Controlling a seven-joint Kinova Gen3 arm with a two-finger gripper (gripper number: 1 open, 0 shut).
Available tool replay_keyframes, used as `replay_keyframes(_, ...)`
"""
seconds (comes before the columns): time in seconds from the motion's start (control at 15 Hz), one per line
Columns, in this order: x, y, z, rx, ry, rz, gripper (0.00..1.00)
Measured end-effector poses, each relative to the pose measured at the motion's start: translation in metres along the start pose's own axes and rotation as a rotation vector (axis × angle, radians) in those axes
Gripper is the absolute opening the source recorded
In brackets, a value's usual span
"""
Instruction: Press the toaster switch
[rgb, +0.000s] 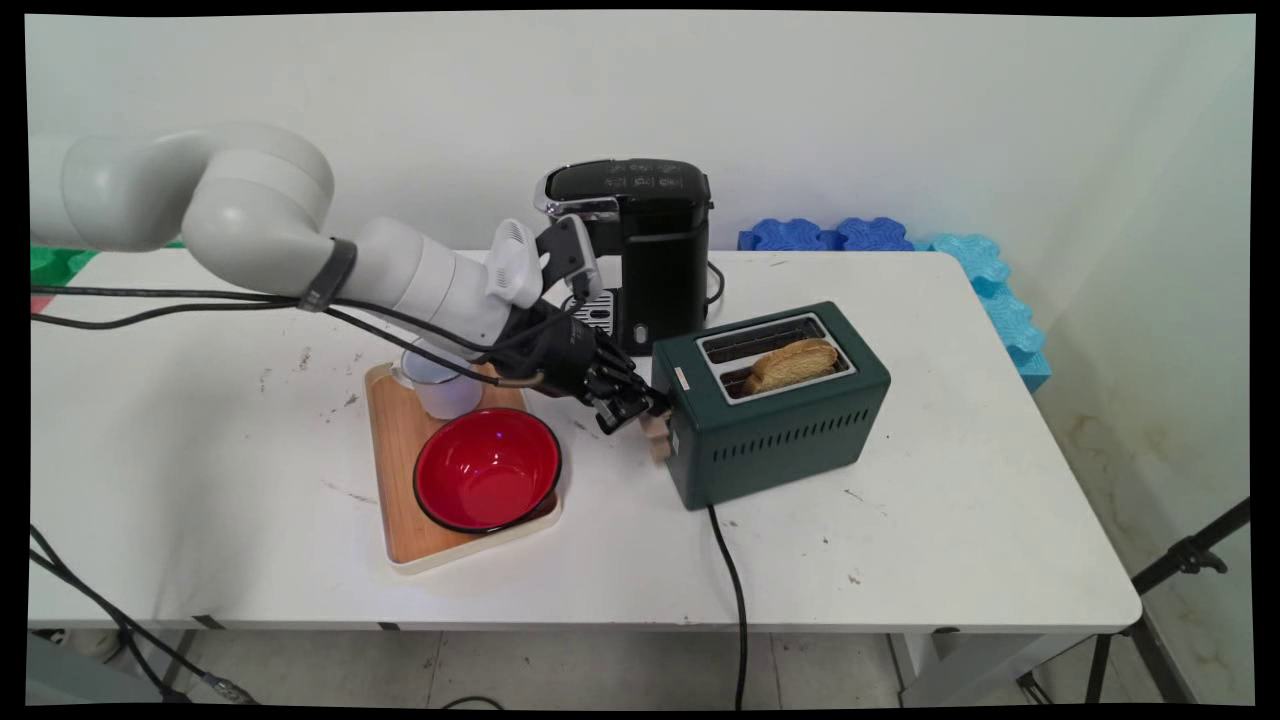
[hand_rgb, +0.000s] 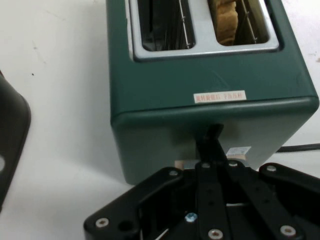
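A dark green two-slot toaster (rgb: 780, 420) stands at mid-table with a slice of toasted bread (rgb: 795, 362) upright in its nearer slot; the other slot is empty. My gripper (rgb: 640, 405) is at the toaster's left end face, fingers shut together, with their tips on top of the small tan lever (rgb: 657, 437). In the hand view the toaster (hand_rgb: 210, 75) fills the upper picture, and the bread (hand_rgb: 225, 20) shows in the right-hand slot. There the shut gripper (hand_rgb: 211, 137) presses against the end wall, and the lever (hand_rgb: 186, 164) peeks out just below the tips.
A black coffee machine (rgb: 640, 250) stands close behind the gripper. On the left lies a wooden tray (rgb: 395, 470) carrying a red bowl (rgb: 487, 468) and a white mug. The toaster's black cord (rgb: 735, 590) runs over the front edge. Blue foam pieces (rgb: 990, 290) lie at the back right.
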Motion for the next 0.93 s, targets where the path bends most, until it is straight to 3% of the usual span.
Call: replay_keyframes(0.93, -0.014, 0.002, 0.010, -0.003, 0.000, -0.018, 0.00)
